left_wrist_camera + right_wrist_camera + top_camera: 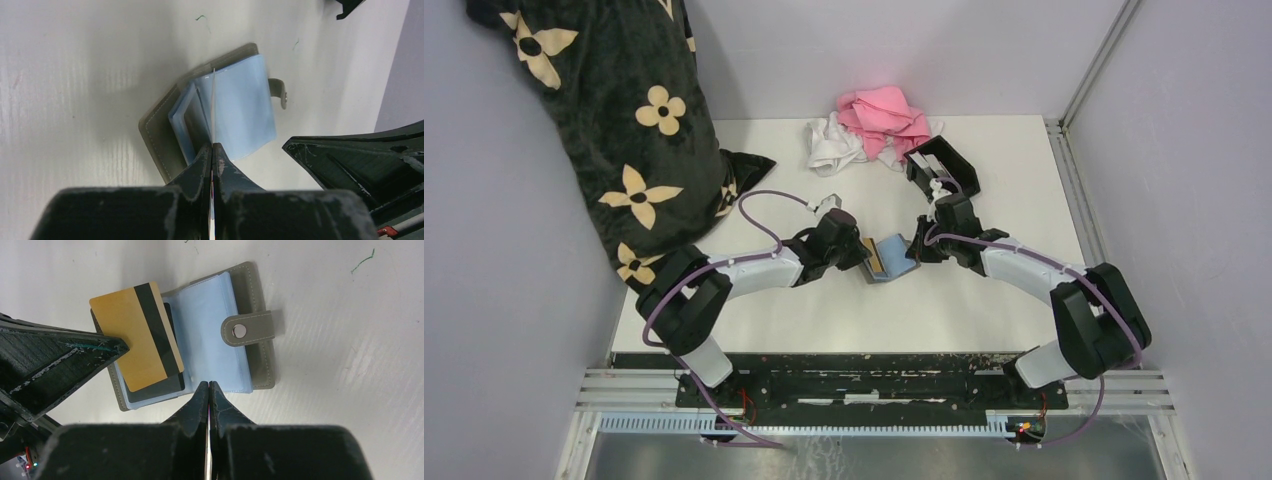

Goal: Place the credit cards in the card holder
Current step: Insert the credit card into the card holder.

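Two grippers meet over an open grey wallet [261, 365] lying flat mid-table [824, 310]; light-blue sleeves [210, 330] face up, snap tab [247, 330] folded across the right-hand page.

Left gripper [212, 150]: jaws pressed together on a tan card [135, 335]; its own wrist view shows the card edge-on as a thin pale line running from between the fingers out over the sleeves; the right wrist view shows the card's face, with a black stripe along one long side, gripped at its left edge.

Tan card sits tilted above the wallet's left half; lower corner overlaps a dark card [172, 382] lying in that half; whether the tan card has any part inside a sleeve cannot be told.

Right gripper [208, 387]: jaws together, tips at the near edge of the right-hand blue sleeve; whether the plastic is pinched between them cannot be told.

Box: black, open-topped, on the table beyond the right gripper, near it, well apart from the wallet; something pale shows inside, too small to identify.

Far edge of table: pink cloth [884, 112] heaped beside a white cloth [829, 148], just behind the box; black flower-print fabric [614, 120] draped down the left side.
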